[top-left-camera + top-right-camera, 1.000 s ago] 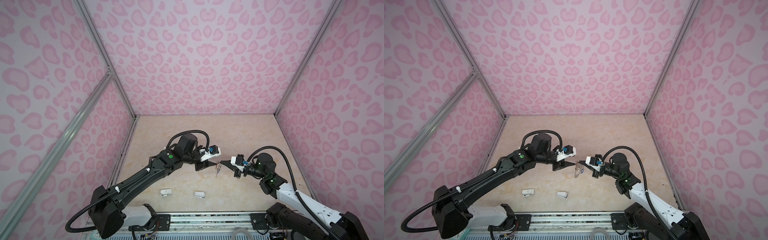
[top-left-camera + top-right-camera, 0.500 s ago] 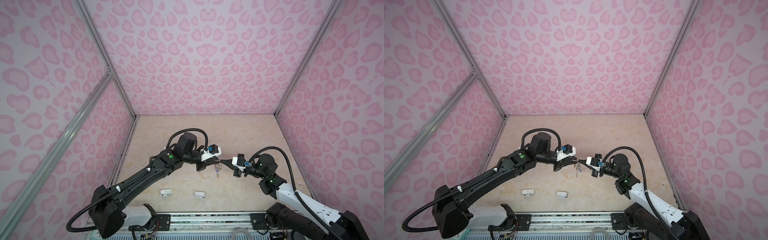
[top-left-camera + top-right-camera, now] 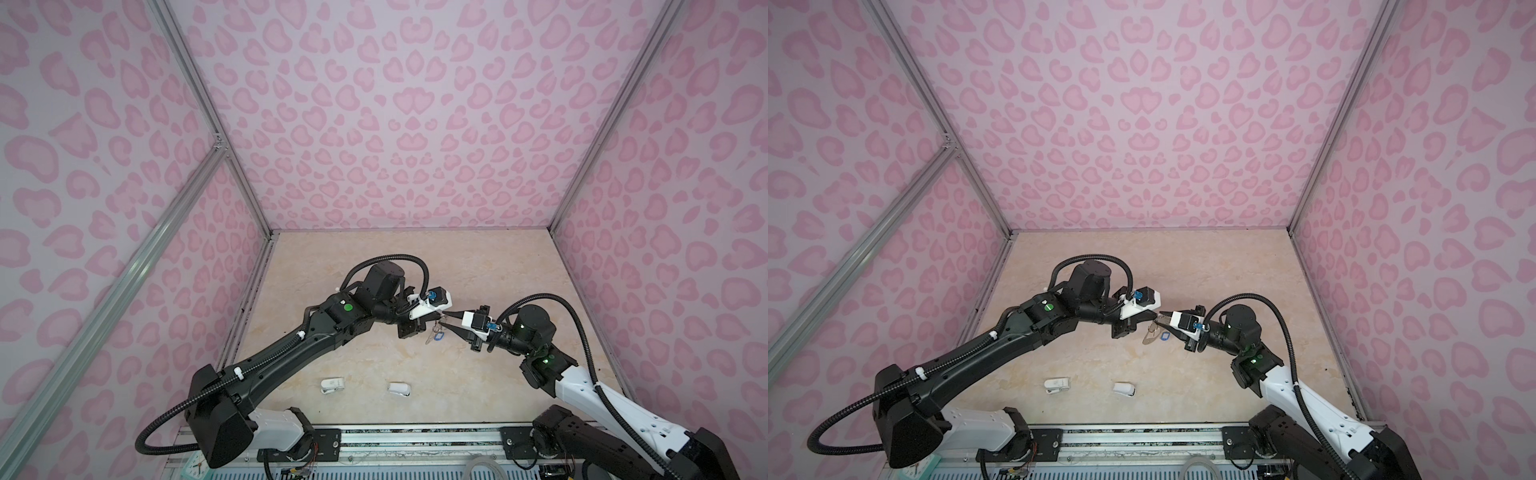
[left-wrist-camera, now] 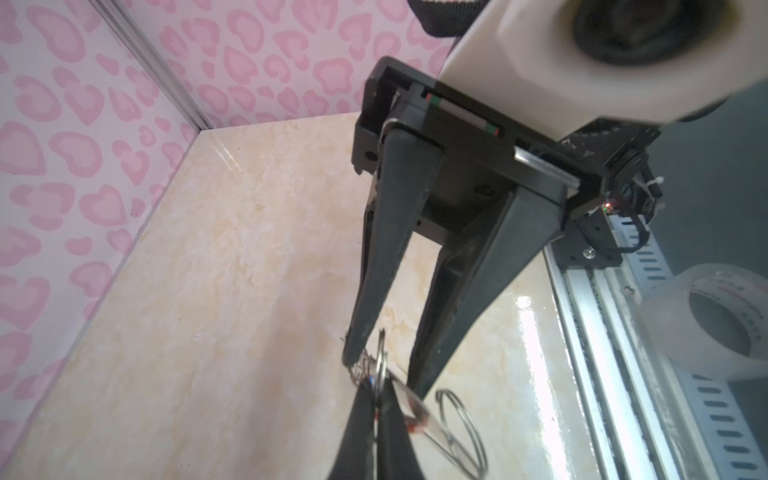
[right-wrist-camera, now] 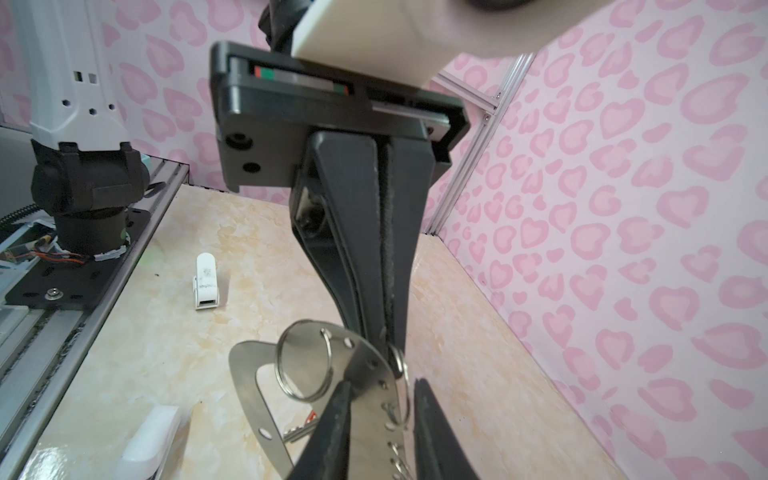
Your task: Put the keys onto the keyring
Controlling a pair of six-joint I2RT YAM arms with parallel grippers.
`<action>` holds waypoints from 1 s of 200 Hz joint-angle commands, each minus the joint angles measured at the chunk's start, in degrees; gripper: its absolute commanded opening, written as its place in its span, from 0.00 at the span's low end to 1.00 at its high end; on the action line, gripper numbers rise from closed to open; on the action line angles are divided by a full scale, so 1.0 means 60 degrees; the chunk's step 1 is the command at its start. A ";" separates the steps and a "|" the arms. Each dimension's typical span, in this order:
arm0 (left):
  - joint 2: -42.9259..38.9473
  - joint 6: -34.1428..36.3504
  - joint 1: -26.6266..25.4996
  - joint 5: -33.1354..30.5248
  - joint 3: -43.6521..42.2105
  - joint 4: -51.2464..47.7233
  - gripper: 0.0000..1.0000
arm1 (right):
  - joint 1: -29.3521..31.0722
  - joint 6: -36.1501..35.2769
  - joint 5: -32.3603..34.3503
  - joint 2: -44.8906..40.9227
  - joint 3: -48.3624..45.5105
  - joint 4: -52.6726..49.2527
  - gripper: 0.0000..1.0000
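I count one keyring (image 5: 245,365) at my two pairs of jaws; two keys just beside them, a blue-tagged key (image 3: 438,335) and a red-tagged key (image 5: 296,433); two white plastic pieces (image 3: 332,384) well apart from them, the second piece (image 3: 399,389); one tape roll (image 4: 715,324)

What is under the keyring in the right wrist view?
Through the keyring slot, part of a red key tag and a silver key show, with the tabletop beyond. The keyring's plate hides the rest of them.

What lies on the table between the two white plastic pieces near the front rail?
Nothing: only bare table separates the left white piece and the right white piece, in both top views.
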 commanded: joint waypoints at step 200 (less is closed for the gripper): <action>0.1209 0.1774 -0.0897 -0.2317 0.2103 -0.2795 0.03 | -0.0010 -0.0321 0.0000 0.0114 0.0217 -0.0596 0.18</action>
